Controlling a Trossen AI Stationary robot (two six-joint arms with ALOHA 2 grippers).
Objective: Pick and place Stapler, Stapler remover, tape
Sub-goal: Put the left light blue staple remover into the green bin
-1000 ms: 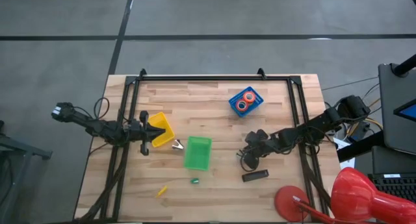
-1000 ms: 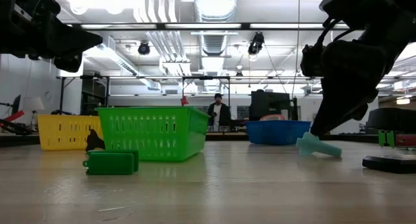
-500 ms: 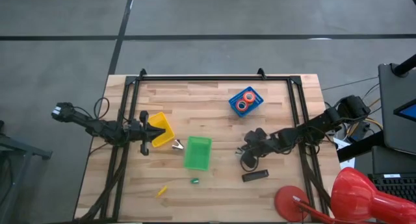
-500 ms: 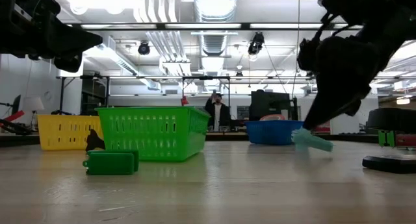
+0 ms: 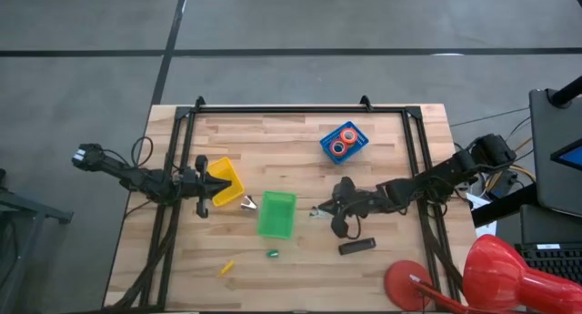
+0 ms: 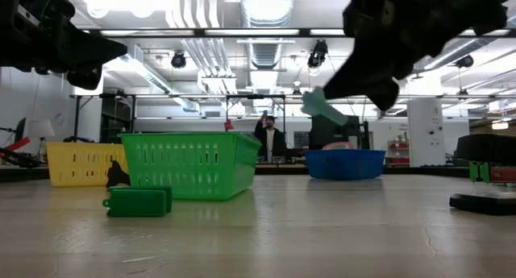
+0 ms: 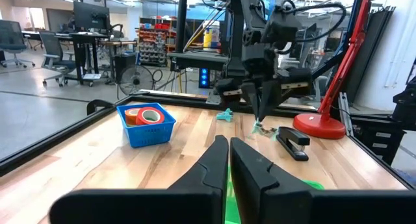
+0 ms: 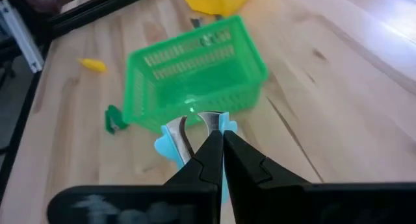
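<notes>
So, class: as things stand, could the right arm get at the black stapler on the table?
Probably not right now. The stapler lies uncovered just beside the right gripper, but that gripper is shut on a light blue staple remover, which it would have to drop first.

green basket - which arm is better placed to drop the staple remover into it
Right. The right gripper already holds the pale blue staple remover lifted off the table, close beside the green basket. The left gripper waits slightly open by the yellow bin, holding nothing.
</notes>
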